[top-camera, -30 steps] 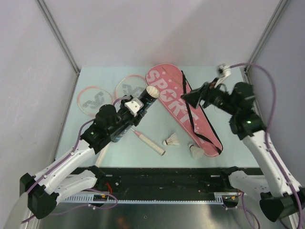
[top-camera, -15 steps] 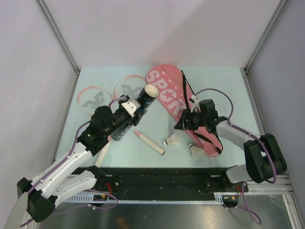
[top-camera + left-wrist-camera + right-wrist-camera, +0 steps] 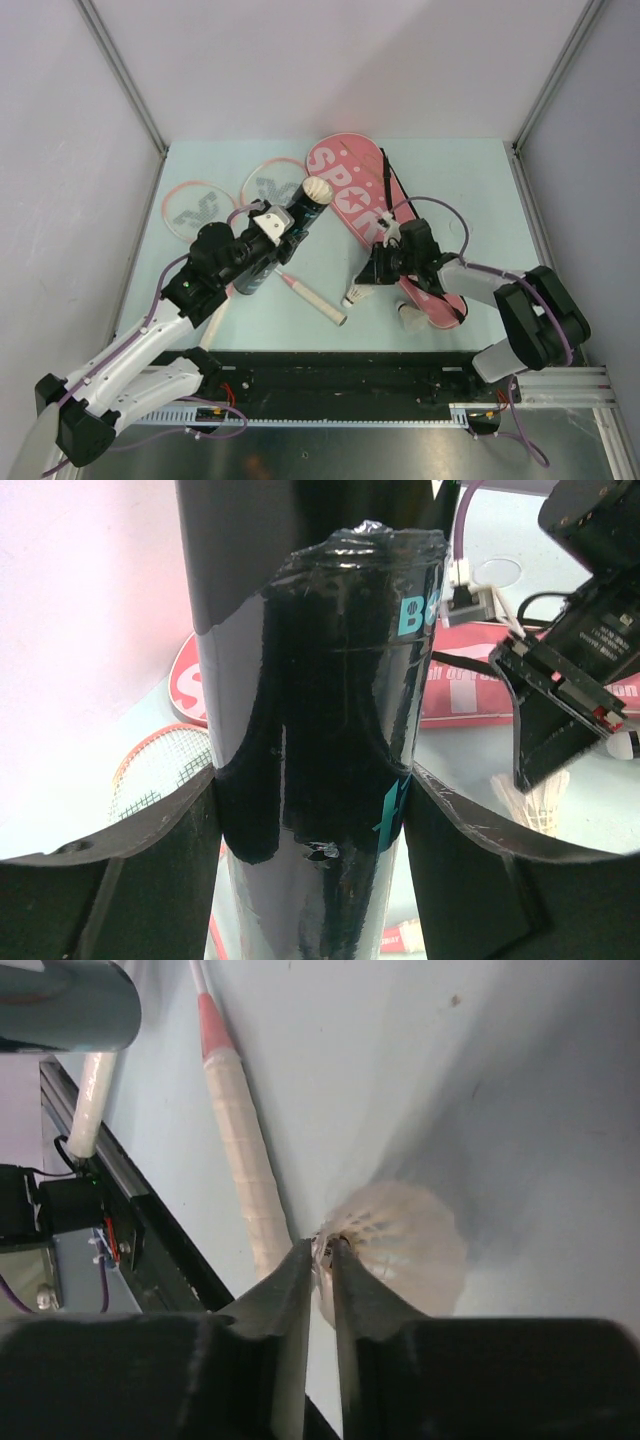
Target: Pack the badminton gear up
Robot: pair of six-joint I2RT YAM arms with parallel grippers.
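My left gripper [image 3: 262, 243] is shut on the black tube [image 3: 275, 240], which lies tilted above the table; a white shuttlecock [image 3: 318, 190] sits at its far mouth. In the left wrist view the tube [image 3: 330, 730] fills the gap between both jaws. My right gripper [image 3: 367, 284] is low over the table, shut on the feather rim of a shuttlecock [image 3: 410, 1240], the fingertips [image 3: 300, 1260] pinching its edge. Another shuttlecock [image 3: 411, 317] lies beside the pink SPORT bag [image 3: 350, 195]. Two pink rackets [image 3: 200, 210] [image 3: 272, 185] lie at the back left.
A white racket handle [image 3: 315, 300] lies diagonally just left of the right gripper, also close by in the right wrist view [image 3: 240, 1160]. The second handle [image 3: 212, 325] runs under the left arm. The bag's black strap [image 3: 386, 175] trails across it. The black base rail [image 3: 340, 375] borders the near edge.
The right arm swung down from the back right to the shuttlecock near the bag and its jaws closed on the feathers. The left arm with the tube stayed nearly still.
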